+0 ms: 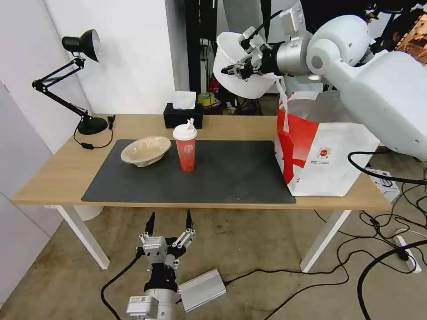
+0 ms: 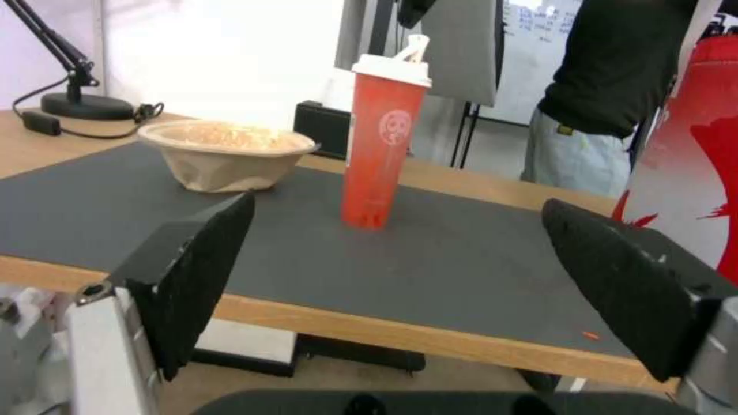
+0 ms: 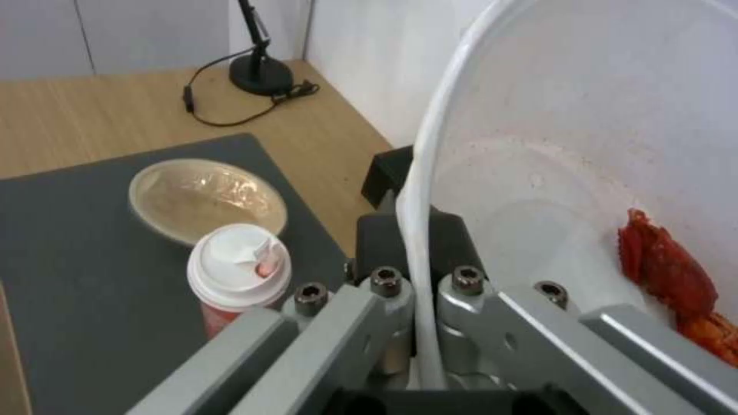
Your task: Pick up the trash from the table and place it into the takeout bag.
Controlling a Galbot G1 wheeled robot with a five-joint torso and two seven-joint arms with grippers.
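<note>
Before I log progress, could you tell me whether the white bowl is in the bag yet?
Not yet: right gripper holds white bowl by its rim, left of takeout bag.

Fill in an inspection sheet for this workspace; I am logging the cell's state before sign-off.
Surface: table carries a dark mat.
Job's things: white bowl held in the air near the takeout bag; red cup and pulp bowl upright on the mat.
Clutter: tissue box, desk lamp.
Grippers: right gripper pinches the bowl's rim; left gripper open, low before the table edge.
Cables: black leads on the floor.
Surroundings: a person stands behind the table.
</note>
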